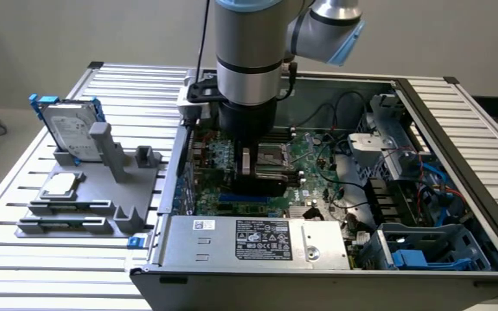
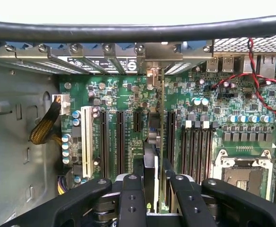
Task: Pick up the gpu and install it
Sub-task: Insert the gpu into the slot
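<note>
The gpu (image 2: 153,142) stands edge-on over the green motherboard (image 2: 128,94), its thin green board and black shroud running between the black expansion slots. Its silver end bracket (image 2: 153,61) meets the case's rear slot openings. My gripper (image 2: 155,184) is shut on the card from both sides, with a black finger (image 2: 130,198) on either face. Whether the card sits fully in its slot I cannot tell. In the exterior view my gripper (image 1: 253,175) reaches down into the open computer case (image 1: 456,116), and the arm hides the card.
A grey fixture (image 1: 85,207) beside the case holds a hard drive with a blue frame (image 1: 67,126) and a square processor chip (image 1: 61,186). Inside the case are the power supply (image 1: 258,240), the processor socket (image 2: 244,172), red wires (image 2: 251,71) and a white slot (image 2: 86,142).
</note>
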### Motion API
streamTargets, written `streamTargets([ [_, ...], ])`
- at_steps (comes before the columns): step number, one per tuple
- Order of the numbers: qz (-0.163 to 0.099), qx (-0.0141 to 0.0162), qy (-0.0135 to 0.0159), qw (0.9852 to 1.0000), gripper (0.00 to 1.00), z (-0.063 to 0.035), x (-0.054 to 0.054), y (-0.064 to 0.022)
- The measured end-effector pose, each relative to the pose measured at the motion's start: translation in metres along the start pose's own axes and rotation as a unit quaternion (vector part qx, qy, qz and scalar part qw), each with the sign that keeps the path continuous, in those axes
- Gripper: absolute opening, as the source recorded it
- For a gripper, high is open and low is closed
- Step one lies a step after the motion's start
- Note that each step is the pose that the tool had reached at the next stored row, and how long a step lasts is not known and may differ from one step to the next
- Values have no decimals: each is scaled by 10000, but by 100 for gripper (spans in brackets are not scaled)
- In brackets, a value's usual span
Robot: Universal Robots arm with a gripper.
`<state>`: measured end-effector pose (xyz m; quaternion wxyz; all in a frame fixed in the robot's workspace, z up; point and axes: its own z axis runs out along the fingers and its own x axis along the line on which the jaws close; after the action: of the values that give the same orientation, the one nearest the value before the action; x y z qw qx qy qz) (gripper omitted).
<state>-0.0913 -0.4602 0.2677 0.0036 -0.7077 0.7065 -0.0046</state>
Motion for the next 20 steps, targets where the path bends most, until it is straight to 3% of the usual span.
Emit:
streamTargets([
  [11,-7,2,-11,10000,26,3,5,-23],
  [20,-7,25,-44,10000,26,40,6,-23],
])
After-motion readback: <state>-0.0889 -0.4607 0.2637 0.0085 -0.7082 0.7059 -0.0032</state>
